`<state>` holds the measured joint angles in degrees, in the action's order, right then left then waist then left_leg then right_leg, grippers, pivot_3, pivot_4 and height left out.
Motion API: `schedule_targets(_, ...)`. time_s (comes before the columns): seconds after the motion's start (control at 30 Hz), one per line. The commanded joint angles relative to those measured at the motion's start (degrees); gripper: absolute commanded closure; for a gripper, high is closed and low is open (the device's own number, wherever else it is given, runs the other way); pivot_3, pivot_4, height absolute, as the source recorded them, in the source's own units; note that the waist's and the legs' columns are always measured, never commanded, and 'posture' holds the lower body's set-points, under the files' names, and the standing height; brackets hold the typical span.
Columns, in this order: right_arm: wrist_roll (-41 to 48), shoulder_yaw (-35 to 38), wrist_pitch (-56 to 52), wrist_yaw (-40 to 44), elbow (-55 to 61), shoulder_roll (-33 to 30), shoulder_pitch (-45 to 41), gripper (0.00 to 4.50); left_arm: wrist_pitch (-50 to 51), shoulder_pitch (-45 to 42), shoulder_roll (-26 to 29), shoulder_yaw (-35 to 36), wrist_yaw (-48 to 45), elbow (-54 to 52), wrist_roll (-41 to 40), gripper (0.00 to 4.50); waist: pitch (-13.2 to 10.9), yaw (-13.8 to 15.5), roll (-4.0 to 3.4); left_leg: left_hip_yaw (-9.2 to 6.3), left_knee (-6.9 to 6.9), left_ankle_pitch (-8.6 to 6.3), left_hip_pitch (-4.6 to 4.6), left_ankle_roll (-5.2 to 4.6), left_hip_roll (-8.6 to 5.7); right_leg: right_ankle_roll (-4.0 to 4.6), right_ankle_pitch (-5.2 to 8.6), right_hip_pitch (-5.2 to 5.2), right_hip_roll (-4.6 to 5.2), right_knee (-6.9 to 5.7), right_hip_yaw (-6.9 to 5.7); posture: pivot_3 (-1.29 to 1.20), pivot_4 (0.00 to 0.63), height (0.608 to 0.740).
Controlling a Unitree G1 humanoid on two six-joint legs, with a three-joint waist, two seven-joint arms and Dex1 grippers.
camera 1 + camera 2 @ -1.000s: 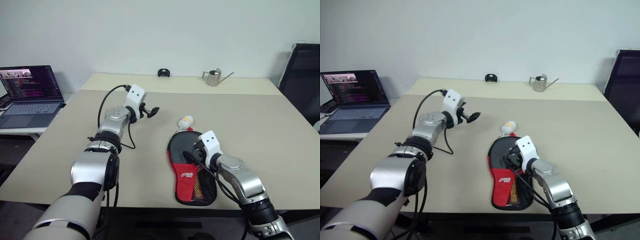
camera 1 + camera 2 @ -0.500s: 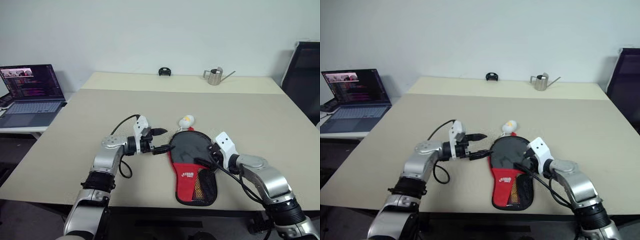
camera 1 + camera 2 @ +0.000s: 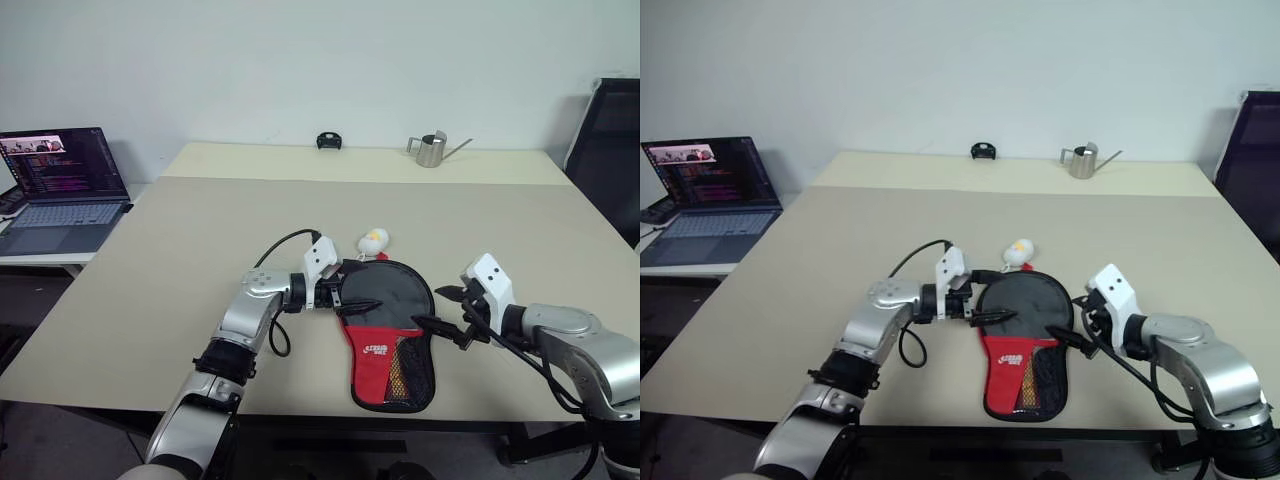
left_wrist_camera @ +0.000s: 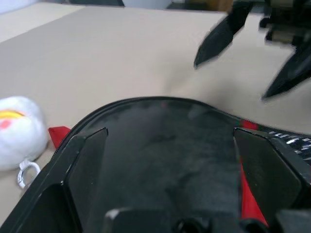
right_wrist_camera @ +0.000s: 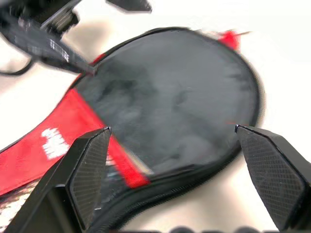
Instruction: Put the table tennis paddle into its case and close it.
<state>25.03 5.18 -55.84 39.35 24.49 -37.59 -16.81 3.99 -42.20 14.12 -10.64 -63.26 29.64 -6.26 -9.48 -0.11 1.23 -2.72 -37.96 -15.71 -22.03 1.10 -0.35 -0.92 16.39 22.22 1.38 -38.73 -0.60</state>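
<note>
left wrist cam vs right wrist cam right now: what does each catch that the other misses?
Left wrist, not right wrist: the white ball charm beside the round end of the case, and the right gripper, open, beyond the case.
Right wrist, not left wrist: the white logo on the case's red part, and the left gripper, open.
Both: the case's black round face, lying on the table.

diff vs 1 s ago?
Left gripper swung down from mid-table to the case's left edge, open. Right gripper pulled off the case to its right side, open. Nothing grasped. Case and ball charm unmoved.
</note>
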Motion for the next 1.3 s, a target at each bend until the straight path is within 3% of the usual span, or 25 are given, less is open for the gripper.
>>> schedule_targets(0.03,0.98,3.39,-0.79,-2.26,-0.24,-0.49,-2.89,0.0,-5.74,-2.51,-1.7,-2.1,0.87,6.47,2.7,0.01,-0.01,-0.1,0.01,0.02,0.0,0.0,0.0,0.0,0.0,0.0,0.0,0.0,-0.01,0.01,0.02,0.0,0.15,0.74)
schedule_targets(0.23,1.71,4.22,-1.84,-6.03,-3.24,1.22,-7.68,0.0,-10.71,-3.26,-3.72,-2.76,2.53,14.78,4.88,0.01,-0.1,-0.12,0.02,-0.01,0.02,0.0,-0.03,-0.01,0.05,0.01,0.0,0.03,-0.02,0.01,0.0,0.0,0.15,0.74)
schedule_targets(0.43,-0.03,2.6,-0.64,-11.45,-12.33,6.97,-17.44,0.0,-12.47,-2.51,-4.7,-2.85,3.29,16.46,5.32,0.01,-0.1,-0.08,0.01,0.04,-0.01,0.0,0.03,-0.01,0.01,0.01,0.0,0.01,-0.01,-0.08,0.03,0.0,0.15,0.74)
schedule_targets(0.67,-5.65,-1.47,8.48,-16.37,-41.02,19.67,-35.45,0.0,-12.17,-0.71,-5.27,-2.99,3.84,14.27,5.12,0.01,-0.06,-0.05,-0.07,0.05,0.0,0.01,0.08,-0.02,0.04,0.03,0.0,0.03,0.0,-0.17,0.04,0.0,0.15,0.74)
schedule_targets(1.0,-12.66,-1.04,31.96,-19.03,-80.48,28.22,-49.02,0.0,-8.6,3.7,-3.48,-2.67,4.86,6.47,4.65,0.01,-0.08,-0.78,-0.11,0.19,0.04,0.01,0.0,-0.01,0.04,0.07,0.01,0.14,0.3,-0.13,0.12,0.0,0.15,0.74)
schedule_targets(1.3,-15.28,0.39,41.57,-21.67,-95.1,34.24,-53.87,0.0,-5.09,7.16,-1.53,-2.82,6.59,0.03,4.39,0.01,-0.08,-1.68,-0.14,0.19,0.04,0.01,0.04,-0.01,0.06,0.08,0.02,0.12,0.32,-0.2,0.17,0.0,0.15,0.74)
